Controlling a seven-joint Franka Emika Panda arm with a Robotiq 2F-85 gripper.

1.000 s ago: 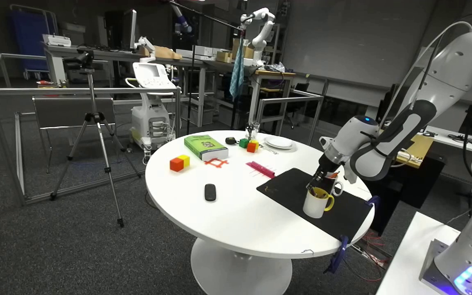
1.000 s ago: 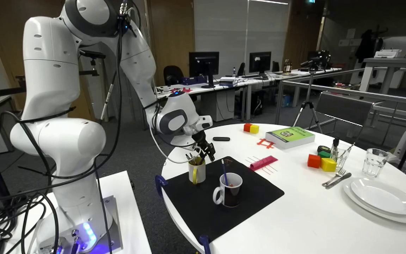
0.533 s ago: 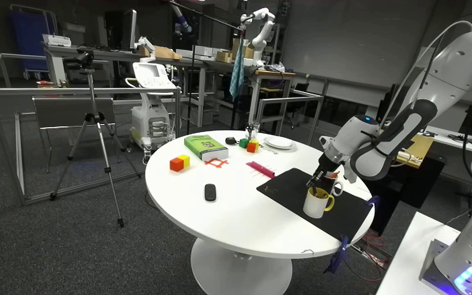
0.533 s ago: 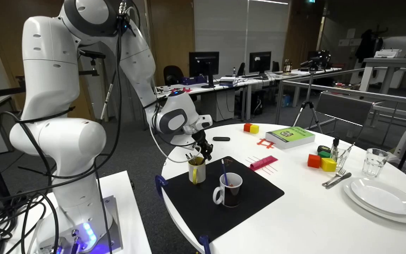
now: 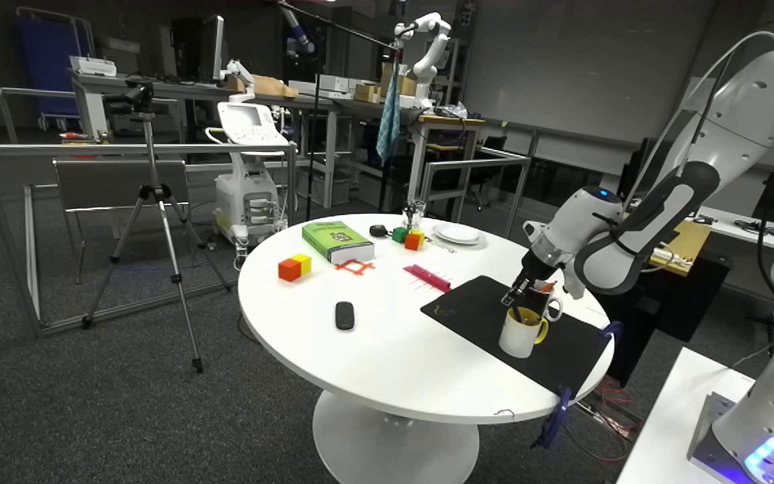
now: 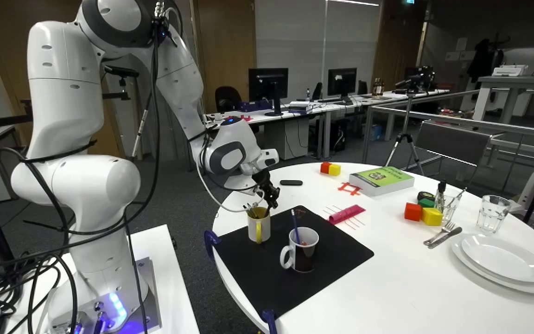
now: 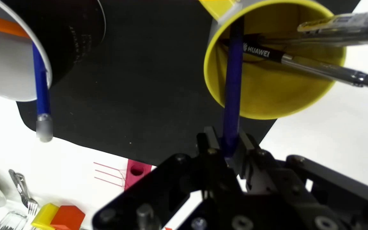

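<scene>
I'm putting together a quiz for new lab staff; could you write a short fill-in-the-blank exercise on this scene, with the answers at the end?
1. The gripper holds a dark blue stick that reaches into a mug whose inside is ____.
2. The mat under that mug and the white-handled mug is coloured ____.
3. The book has a mostly ____ cover.
4. The cutlery lying beside the fork is a ____.

Missing words: yellow; black; green; knife.

Blue pen [image 7: 233, 80] (gripped), tilted in yellow-lined mug [image 7: 273, 95].
</scene>
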